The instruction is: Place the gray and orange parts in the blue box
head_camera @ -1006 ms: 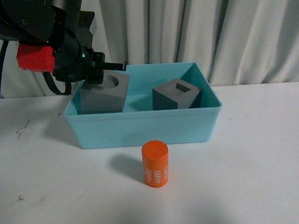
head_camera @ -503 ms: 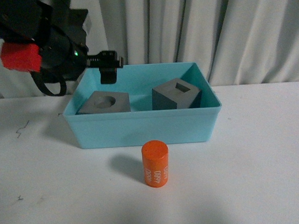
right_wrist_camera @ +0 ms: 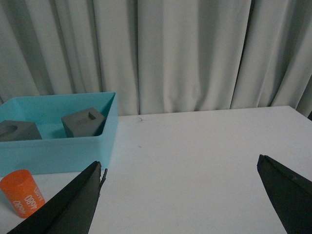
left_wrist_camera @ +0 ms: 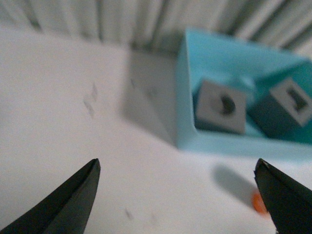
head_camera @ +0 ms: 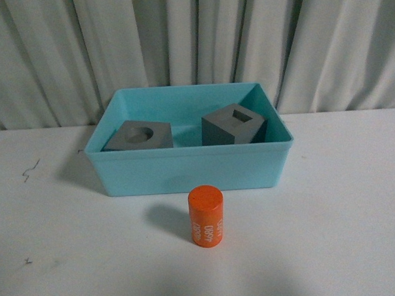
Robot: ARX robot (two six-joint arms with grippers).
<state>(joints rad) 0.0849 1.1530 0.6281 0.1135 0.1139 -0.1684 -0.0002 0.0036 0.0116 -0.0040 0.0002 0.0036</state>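
Observation:
The blue box [head_camera: 188,168] stands on the white table near the curtain. Inside it lie two gray cubes: one with a round recess [head_camera: 138,135] at the left, one with a square recess [head_camera: 233,125] at the right. The orange cylinder [head_camera: 206,216] with white digits stands upright on the table just in front of the box. Neither arm shows in the front view. My left gripper [left_wrist_camera: 178,195] is open above bare table, left of the box [left_wrist_camera: 187,117], with the round-recess cube [left_wrist_camera: 222,106] and an orange speck [left_wrist_camera: 260,202] in sight. My right gripper [right_wrist_camera: 180,195] is open over the table right of the box [right_wrist_camera: 53,148]; the orange cylinder [right_wrist_camera: 18,192] sits beyond one finger.
A gray pleated curtain [head_camera: 193,43] hangs behind the table. Small dark marks [head_camera: 29,171] dot the white tabletop at the left. The table's right edge shows in the right wrist view.
My left arm let go of the round-recess cube, which now lies flat in the box, and has drawn back out of the front view.

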